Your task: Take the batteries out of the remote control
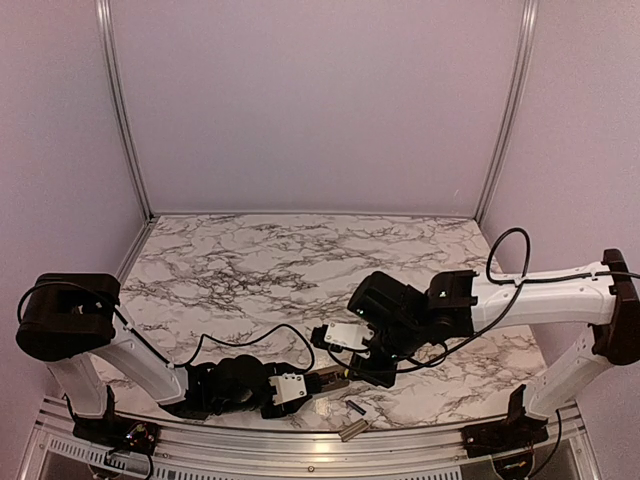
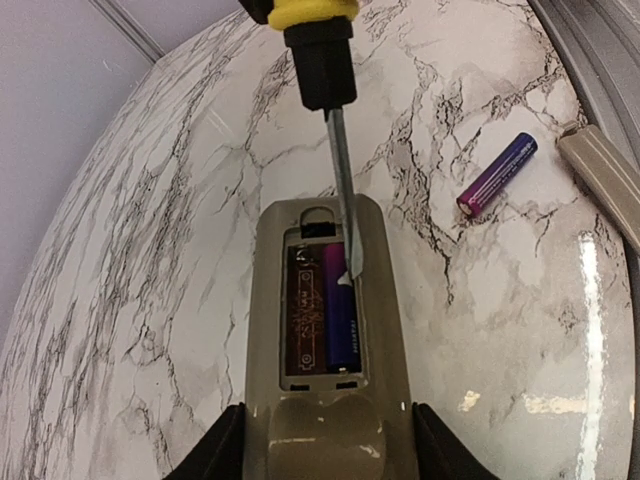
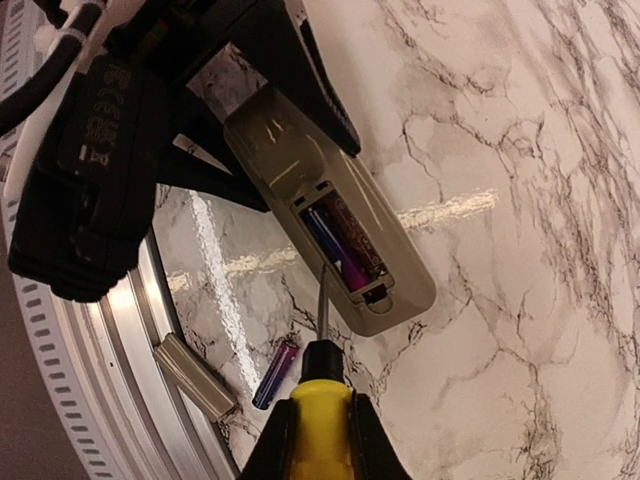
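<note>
Touching recess (image 2: 305, 310) edge, screwdriver (image 2: 340, 170) tip meets batt (image 2: 338, 325) inside remote (image 2: 388, 300).

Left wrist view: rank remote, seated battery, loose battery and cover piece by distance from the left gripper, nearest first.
1. remote control, clamped in the left gripper.
2. seated battery, right slot of the recess.
3. loose battery, on the table, to the right.
4. cover piece, far right of the view.

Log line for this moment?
left fingers: shut on grey-beige remote control | right fingers: shut on yellow-handled screwdriver, tip at seated purple battery | loose purple battery: on marble table
</note>
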You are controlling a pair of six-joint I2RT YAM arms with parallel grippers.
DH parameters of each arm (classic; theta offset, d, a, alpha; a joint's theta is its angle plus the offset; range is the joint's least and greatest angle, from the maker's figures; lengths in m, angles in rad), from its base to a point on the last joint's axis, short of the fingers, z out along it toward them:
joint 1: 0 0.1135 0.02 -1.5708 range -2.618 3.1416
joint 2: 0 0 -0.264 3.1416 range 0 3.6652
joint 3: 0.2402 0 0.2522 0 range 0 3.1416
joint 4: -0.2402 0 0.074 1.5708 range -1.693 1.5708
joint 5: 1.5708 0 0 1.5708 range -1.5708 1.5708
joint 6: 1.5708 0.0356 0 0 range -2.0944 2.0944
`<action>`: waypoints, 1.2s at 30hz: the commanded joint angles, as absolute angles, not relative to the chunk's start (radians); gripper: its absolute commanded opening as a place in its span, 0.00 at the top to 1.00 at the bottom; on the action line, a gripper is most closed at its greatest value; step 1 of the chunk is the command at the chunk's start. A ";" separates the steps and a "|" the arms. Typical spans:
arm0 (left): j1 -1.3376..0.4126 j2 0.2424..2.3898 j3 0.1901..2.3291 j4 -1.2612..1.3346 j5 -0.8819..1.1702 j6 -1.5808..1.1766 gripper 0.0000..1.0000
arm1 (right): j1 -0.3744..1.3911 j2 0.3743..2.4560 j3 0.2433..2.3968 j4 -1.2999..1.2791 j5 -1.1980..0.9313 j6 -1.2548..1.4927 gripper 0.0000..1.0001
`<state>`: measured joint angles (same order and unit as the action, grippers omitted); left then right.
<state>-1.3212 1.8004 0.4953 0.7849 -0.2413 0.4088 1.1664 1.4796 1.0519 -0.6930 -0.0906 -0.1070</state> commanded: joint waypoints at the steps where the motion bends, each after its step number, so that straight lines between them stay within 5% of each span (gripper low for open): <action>1: -1.322 1.799 0.483 0.775 -0.241 0.407 1.00 | 1.161 1.511 1.061 -0.666 -0.069 -0.112 1.00; 36: -1.322 1.798 0.487 0.769 -0.227 0.406 1.00 | 1.155 1.477 1.097 -0.631 -0.105 -0.108 1.00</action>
<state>-1.3212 1.8004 0.4946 0.7853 -0.2375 0.4080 1.1660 1.5051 1.0557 -0.6651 -0.0937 -0.1093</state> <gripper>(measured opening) 0.517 0.131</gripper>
